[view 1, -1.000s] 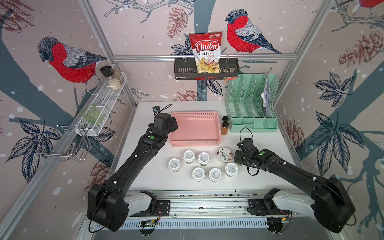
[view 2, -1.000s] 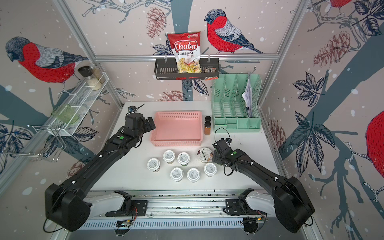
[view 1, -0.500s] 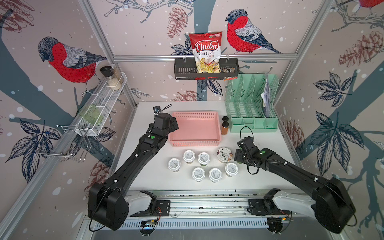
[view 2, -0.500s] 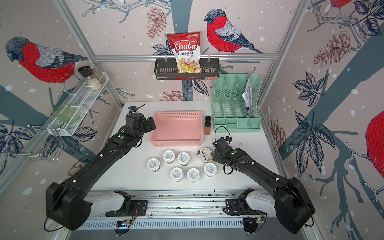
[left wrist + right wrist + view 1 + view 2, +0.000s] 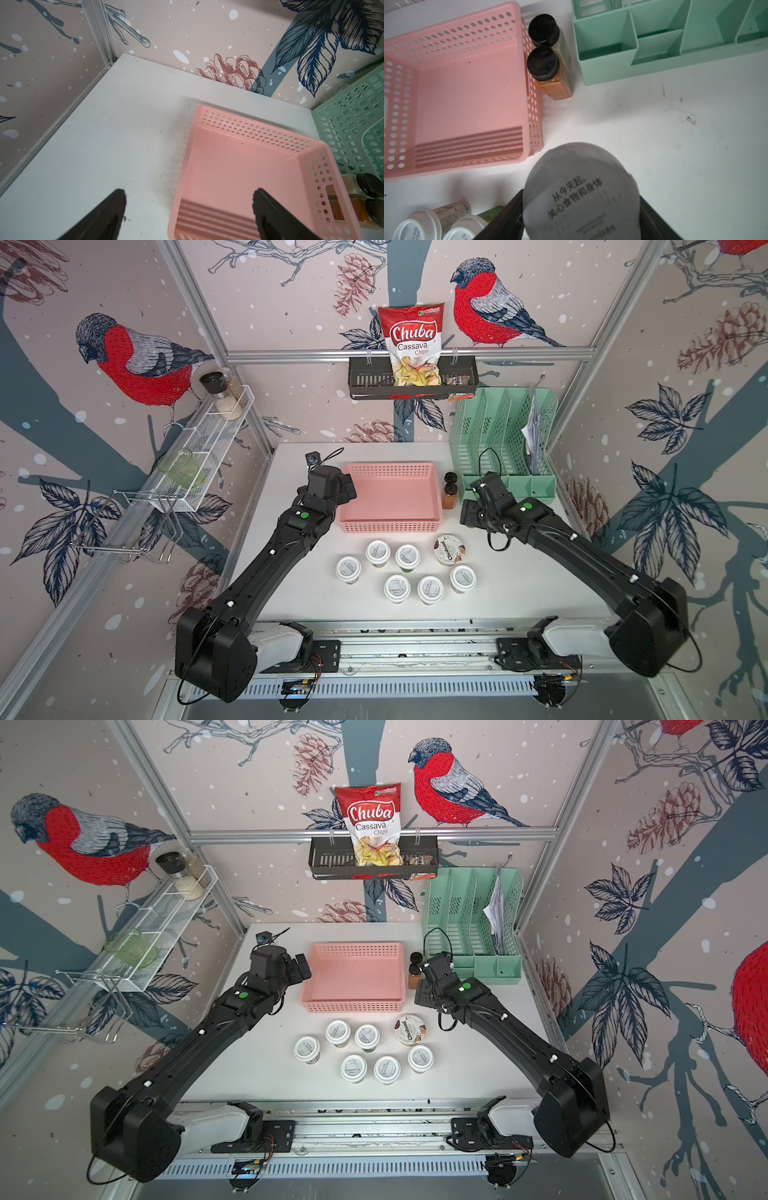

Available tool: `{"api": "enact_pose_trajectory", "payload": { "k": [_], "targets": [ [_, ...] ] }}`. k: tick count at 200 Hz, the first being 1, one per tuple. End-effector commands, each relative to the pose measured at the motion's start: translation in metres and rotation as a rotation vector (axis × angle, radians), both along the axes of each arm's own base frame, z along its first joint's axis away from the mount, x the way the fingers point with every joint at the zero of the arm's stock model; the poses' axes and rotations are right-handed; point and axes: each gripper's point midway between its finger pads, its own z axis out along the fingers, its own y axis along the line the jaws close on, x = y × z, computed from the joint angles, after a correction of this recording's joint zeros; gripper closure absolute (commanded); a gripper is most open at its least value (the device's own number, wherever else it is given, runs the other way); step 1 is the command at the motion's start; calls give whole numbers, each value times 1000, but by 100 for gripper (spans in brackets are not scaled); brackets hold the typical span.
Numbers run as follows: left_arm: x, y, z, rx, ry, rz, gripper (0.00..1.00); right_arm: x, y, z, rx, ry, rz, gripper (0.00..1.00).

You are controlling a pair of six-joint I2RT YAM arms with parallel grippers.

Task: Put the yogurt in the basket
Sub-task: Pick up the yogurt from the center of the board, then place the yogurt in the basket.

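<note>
Cup [image 5: 581,187] gripped in right hand [image 5: 579,207], basket [image 5: 534,116] near it; left hand [image 5: 189,199] held open astride basket wall.

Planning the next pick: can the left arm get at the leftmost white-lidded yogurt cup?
Probably yes: its fingers are open and empty, with only bare white table between them and that cup.

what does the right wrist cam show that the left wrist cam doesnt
Only the right wrist view: a yogurt cup clamped in the right gripper, and more cups standing on the table. Only the left wrist view: the left gripper, open and empty. Both: the pink basket with nothing in it, the black-capped jars beside it and the mint organiser.
</note>
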Motion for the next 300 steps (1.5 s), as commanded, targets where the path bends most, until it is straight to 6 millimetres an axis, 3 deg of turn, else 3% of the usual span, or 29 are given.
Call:
{"api": "enact_pose_trajectory", "payload": {
  "k": [1, 68, 121, 180, 217, 221, 300],
  "targets": [
    [1, 4, 0, 6, -4, 31, 2, 14, 18, 7, -22, 11, 84, 25],
    [6, -2, -1, 27, 8, -14, 2, 89, 93, 15, 13, -50, 230, 24],
    [5, 1, -4, 28, 6, 7, 2, 138, 132, -16, 2, -32, 290, 24],
    [5, -1, -5, 12, -1, 3, 2, 175, 139, -50, -10, 1, 303, 24],
    [6, 0, 4, 3, -49, 3, 2, 184, 145, -70, -16, 29, 325, 24],
    [4, 1, -5, 12, -33, 4, 2, 185, 145, -72, -16, 33, 326, 24],
    [6, 3, -12, 41, -2, 7, 2, 194, 144, -93, -63, 56, 328, 22]
  ]
}}
